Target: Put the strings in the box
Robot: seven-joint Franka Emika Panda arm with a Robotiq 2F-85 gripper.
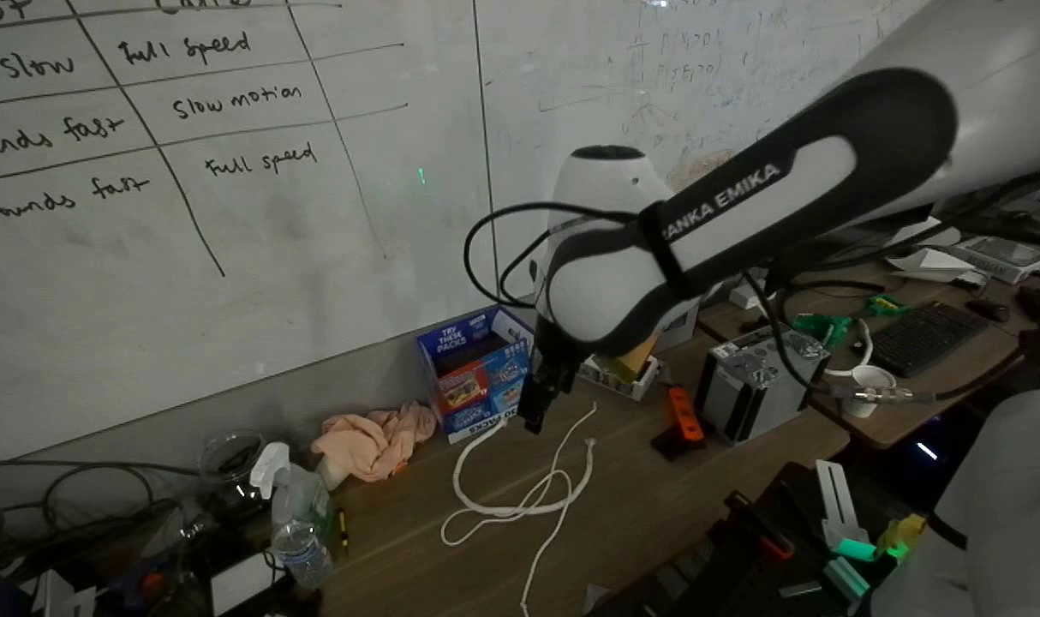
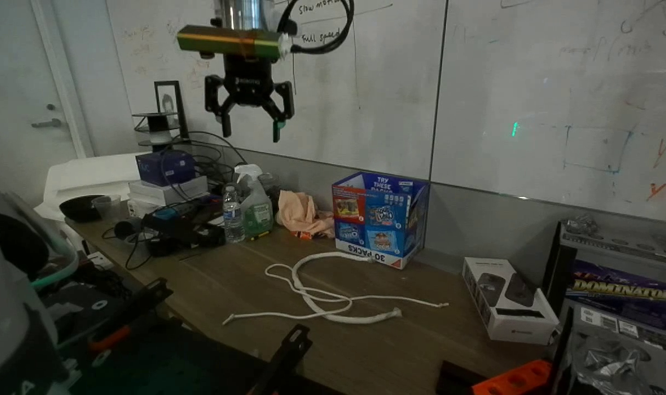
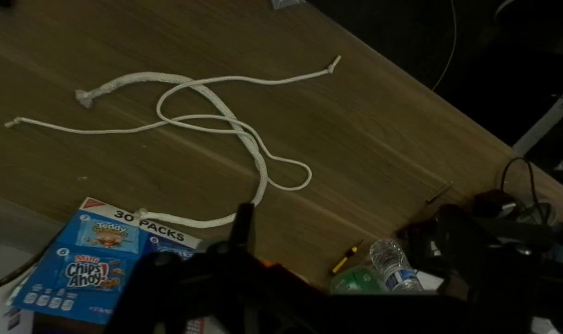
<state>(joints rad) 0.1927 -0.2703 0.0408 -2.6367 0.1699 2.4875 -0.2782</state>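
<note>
Whiteboard (image 2: 475,93), empty hand (image 2: 251,135) spread wide, midair

Wht arm (image 1: 743,230) has blk trim (image 1: 914,116), looped blk cable (image 1: 554,206).

A big white and black robot arm (image 1: 734,214) bends over a brown table (image 1: 409,548). Its black gripper (image 1: 533,415) points down and hides a bit of a blue box (image 1: 477,377) with an open top. White strings (image 1: 520,512) lie in loose loops on the table, in front of the box. A pink cloth (image 1: 374,441) sits in a heap just beside the box. Near the cloth stand a spray bottle (image 1: 299,497) and a water bottle (image 1: 301,557). Behind them is a whiteboard (image 1: 331,231) with writing.
</note>
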